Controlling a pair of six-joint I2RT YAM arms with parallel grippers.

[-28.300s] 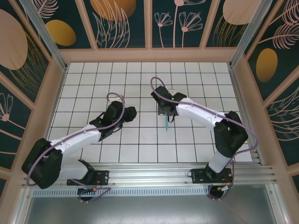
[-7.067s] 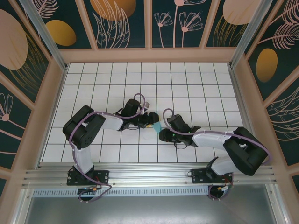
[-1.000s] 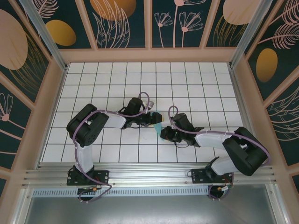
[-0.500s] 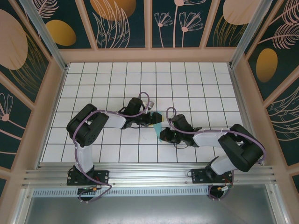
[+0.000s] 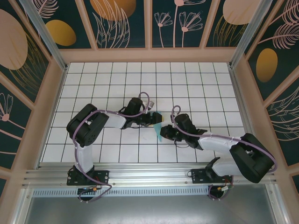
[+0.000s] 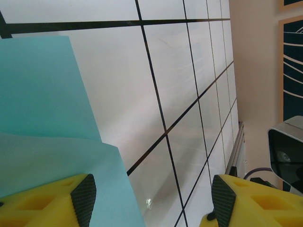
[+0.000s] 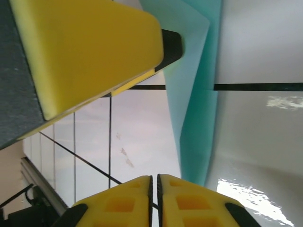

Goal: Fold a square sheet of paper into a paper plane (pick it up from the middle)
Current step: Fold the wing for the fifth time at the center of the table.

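Paper plane [image 5: 159, 127] stood part-folded on the tabletop [image 5: 93, 84].
Left fingers [image 6: 47, 201] stood wide at its ten o'clock; right fingers [image 7: 128, 198] pressed together at four.

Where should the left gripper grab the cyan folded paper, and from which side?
Probably the doubled flap edge of the paper nearest the left gripper, coming from that arm's side: the layers overlap there, and its open jaws straddle that edge.

White gridded tabletop [image 5: 187, 84], dark floral wall panels [image 5: 126, 23]
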